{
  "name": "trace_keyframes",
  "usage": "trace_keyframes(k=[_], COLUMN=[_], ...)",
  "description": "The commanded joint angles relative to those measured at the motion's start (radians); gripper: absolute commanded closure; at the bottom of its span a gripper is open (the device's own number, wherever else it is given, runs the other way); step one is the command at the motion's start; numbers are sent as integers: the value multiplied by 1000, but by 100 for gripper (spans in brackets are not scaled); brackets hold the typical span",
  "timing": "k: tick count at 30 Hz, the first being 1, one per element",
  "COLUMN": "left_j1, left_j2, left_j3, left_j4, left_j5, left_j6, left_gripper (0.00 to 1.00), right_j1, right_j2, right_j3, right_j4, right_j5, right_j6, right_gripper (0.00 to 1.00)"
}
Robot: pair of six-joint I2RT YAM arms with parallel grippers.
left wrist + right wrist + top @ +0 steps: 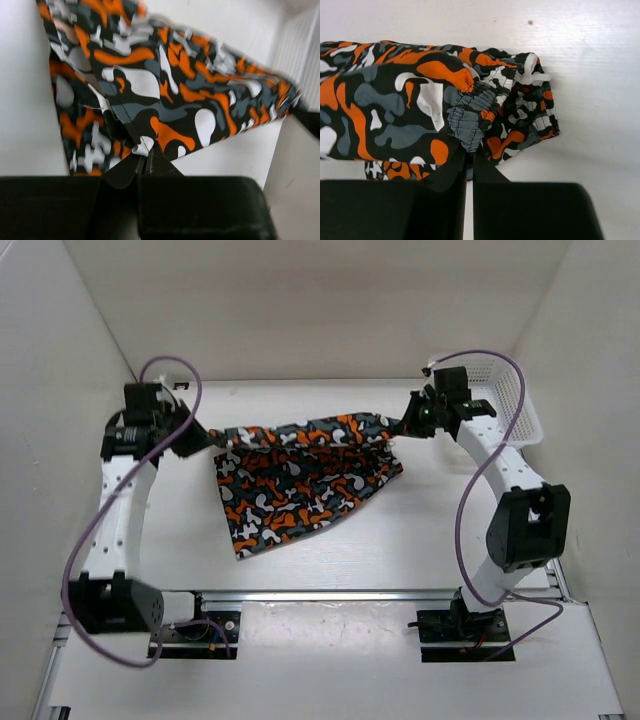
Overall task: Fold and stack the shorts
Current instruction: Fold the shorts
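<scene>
White table [400, 550] | shorts [300, 480] stretched between arms, lower edge resting on it | left gripper [207, 438] and right gripper [402, 427] each pinched tight on an end | white basket [515, 405] far right, inside partly hidden

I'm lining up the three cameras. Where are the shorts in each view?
Top external: shorts at centre of frame.
Left wrist: shorts fill the upper half.
Right wrist: shorts at left and centre.
Shared landmark: the white table.
</scene>
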Motion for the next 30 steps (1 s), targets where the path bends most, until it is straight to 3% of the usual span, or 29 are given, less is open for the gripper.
trace_keyframes(k=[1,5,9,15,17,18,20,21,23,24,30], left_j1=[-47,-113,-149,-207,-207,-207,-216,-237,-256,-256,-287], left_j2=[-152,-276,-296,-217,-181,-164,-138,-128,-140,-140,-144], left_j3=[-199,-498,-644,-688,-688,-688,-697,-697,-706,-706,-757], left_j4=[-17,-17,-8,6,6,6,6,6,6,6,6], left_j5=[-44,-99,-139,-179,-167,-155,-109,-108,-98,-98,-131], left_j6=[-23,-95,-158,-215,-215,-215,-215,-215,-244,-253,-325], left_gripper=[90,90,90,89,74,59,36,30,16,15,13], right_j1=[-27,-27,-27,-27,-27,-27,-27,-27,-27,-27,-18], right_j2=[-97,-148,-138,-119,-119,-119,-119,-119,-119,-119,-147], right_j3=[-110,-236,-313,-342,-342,-342,-342,-342,-351,-351,-374], right_j4=[-31,-31,-31,-31,-31,-31,-22,-13,-13,-13,6], right_j5=[83,123,169,218,218,209,200,200,188,174,162], right_j6=[-45,-13,25,60,60,60,60,60,60,60,79], right_gripper=[100,100,100,100,90,74,52,40,33,28,26])
